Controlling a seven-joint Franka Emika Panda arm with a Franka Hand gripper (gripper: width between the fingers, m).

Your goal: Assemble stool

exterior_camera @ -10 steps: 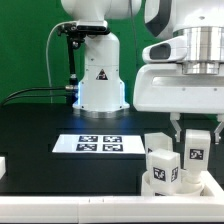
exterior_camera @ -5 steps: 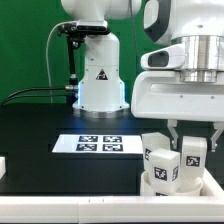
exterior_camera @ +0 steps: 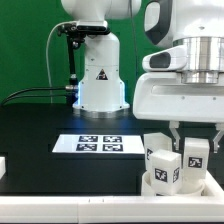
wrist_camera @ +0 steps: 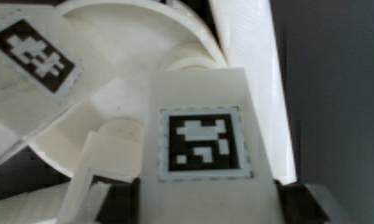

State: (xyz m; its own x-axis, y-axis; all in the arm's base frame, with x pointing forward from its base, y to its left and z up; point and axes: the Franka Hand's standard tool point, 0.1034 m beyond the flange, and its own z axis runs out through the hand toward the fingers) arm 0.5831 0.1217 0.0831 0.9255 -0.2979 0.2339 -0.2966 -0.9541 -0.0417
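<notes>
Stool, part-built: round rimmed seat (exterior_camera: 170, 188) at the table's (exterior_camera: 40, 125) front edge, toward the exterior view's right corner, with tagged white legs standing upright on it. Gripper (exterior_camera: 196, 150) straddles the rearmost leg (exterior_camera: 196, 153), fingers either side; grip or release cannot be told. Marker board (exterior_camera: 100, 144) lies mid-table, well apart.

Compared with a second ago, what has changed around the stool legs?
The gripper has stayed at about the same height at the leg it straddles; whether its jaws have let go cannot be told. The other legs, the seat and the marker board have not moved.
</notes>
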